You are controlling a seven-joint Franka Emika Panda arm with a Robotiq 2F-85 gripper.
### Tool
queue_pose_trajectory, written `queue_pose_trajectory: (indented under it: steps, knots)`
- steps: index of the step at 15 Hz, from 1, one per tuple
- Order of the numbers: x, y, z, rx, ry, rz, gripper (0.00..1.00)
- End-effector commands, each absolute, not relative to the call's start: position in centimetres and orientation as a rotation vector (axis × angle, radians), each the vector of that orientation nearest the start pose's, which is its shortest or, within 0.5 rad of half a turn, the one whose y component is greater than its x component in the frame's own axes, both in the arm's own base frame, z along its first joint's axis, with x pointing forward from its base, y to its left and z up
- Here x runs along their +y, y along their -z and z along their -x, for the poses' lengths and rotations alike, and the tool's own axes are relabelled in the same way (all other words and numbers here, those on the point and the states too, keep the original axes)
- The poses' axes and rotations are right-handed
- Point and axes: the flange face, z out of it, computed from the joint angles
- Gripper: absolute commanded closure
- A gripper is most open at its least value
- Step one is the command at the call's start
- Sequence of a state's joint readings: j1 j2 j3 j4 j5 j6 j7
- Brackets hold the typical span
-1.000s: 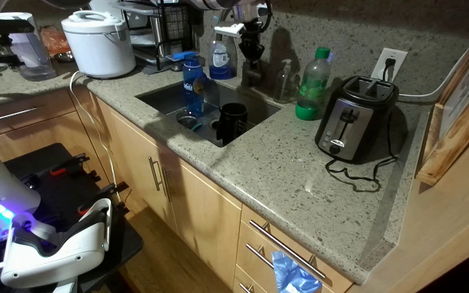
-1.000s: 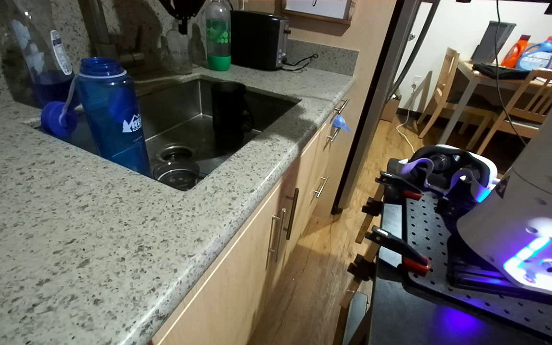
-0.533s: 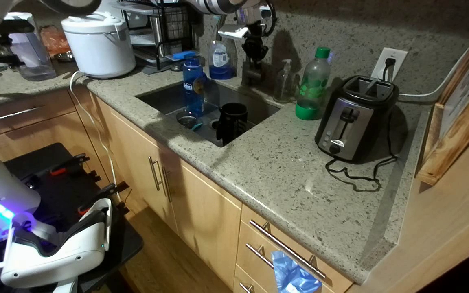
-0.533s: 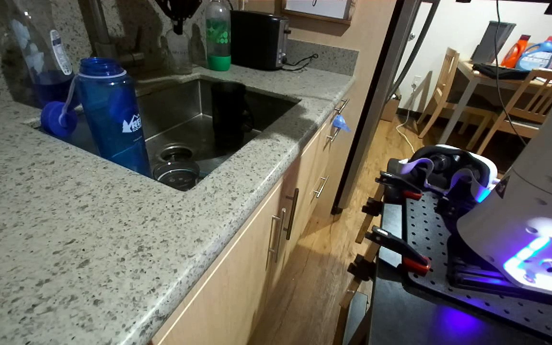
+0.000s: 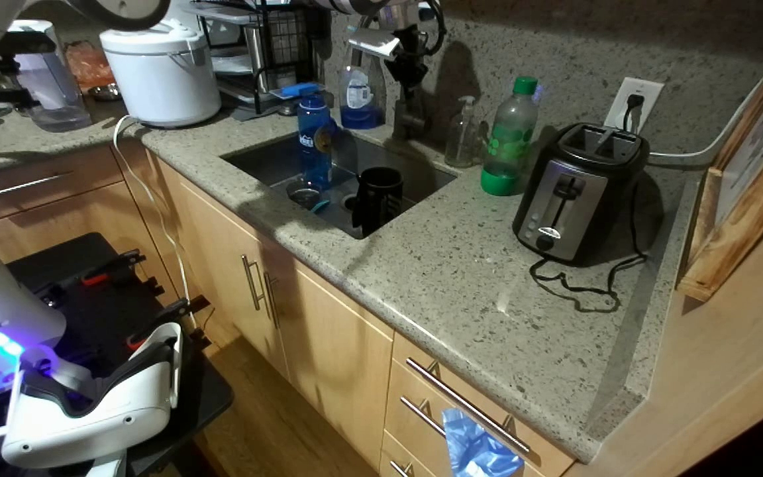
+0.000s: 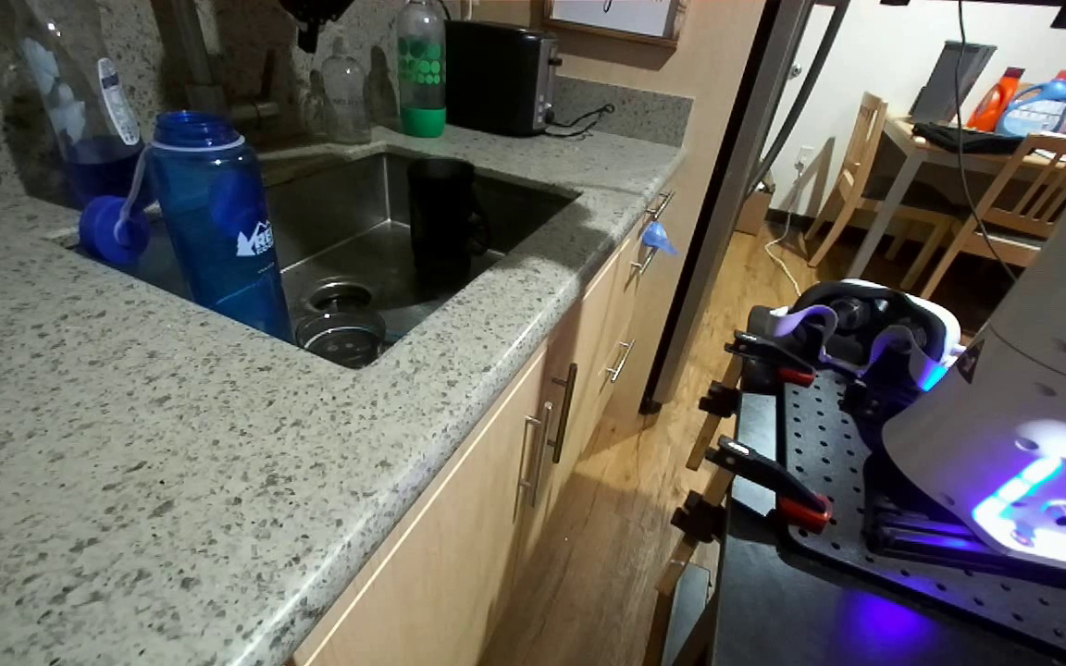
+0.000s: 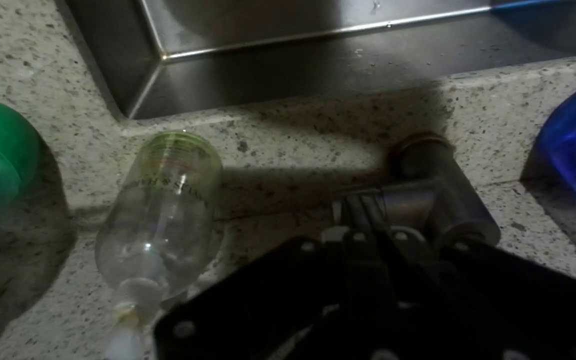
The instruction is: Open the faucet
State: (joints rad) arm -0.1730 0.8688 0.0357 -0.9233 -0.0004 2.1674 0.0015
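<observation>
The grey metal faucet (image 6: pixel 189 42) stands behind the sink; its arch runs out of the top of this exterior view. A thin upright lever (image 6: pixel 267 76) rises from its side stub. In an exterior view, the arm hides most of the faucet and its base (image 5: pixel 409 124) shows below the gripper (image 5: pixel 410 79). In the wrist view, the faucet's body (image 7: pixel 463 202) is right of my gripper (image 7: pixel 363 210). The fingertips are together and overlap the side stub in the picture. In an exterior view, my gripper (image 6: pixel 309 37) is above and apart from the lever, with nothing visible in it.
A clear pump bottle (image 7: pixel 165 215) and a green bottle (image 5: pixel 507 146) stand beside the faucet. A blue-liquid soap bottle (image 5: pixel 360 99) is on its other side. The sink (image 6: pixel 348 245) holds a blue water bottle (image 6: pixel 218 231) and a black mug (image 6: pixel 440 222). A toaster (image 5: pixel 570 199) stands further along.
My gripper dipped slightly half a second ago. It has since risen and moved toward the faucet, away from the clear pump bottle. The bottles and the sink's contents have not moved.
</observation>
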Motion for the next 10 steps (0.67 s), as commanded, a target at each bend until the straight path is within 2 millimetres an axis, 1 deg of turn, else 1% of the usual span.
queue_pose_trajectory:
  steps: [1,6,10]
  knots:
    - [-11.83,-41.03,-80.6,0.186,0.636,3.012,1.0]
    - [-11.73,-41.58,-81.11,0.182,0.665,2.976,1.0]
    - [-11.88,-41.11,-81.53,0.195,0.671,2.962,1.0]
